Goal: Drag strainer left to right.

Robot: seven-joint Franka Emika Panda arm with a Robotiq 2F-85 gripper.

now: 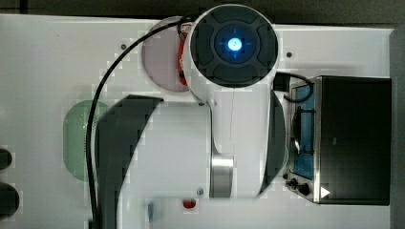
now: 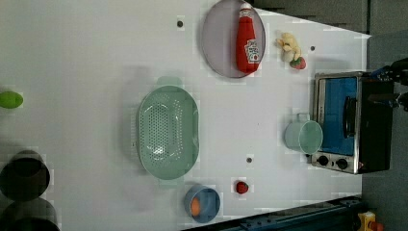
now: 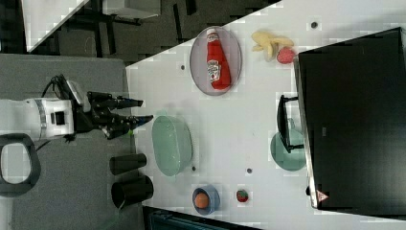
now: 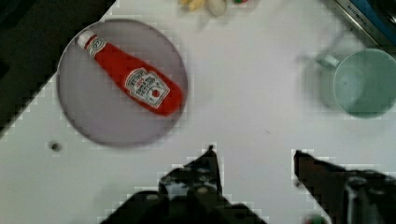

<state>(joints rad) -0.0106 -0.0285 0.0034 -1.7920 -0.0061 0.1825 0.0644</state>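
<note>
The strainer is a pale mint-green oval colander with rows of small holes, resting on the white table. It also appears in the right view, and the arm partly covers it in the top view. My gripper hangs apart from the strainer, off its rim toward the right view's left. The black fingers are spread wide in the wrist view, so the gripper is open, with bare table between the jaws.
A red ketchup bottle lies on a grey plate. A mint mug stands by the toaster oven. A blue bowl and a strawberry sit near the strainer. Two black cups stand beside it.
</note>
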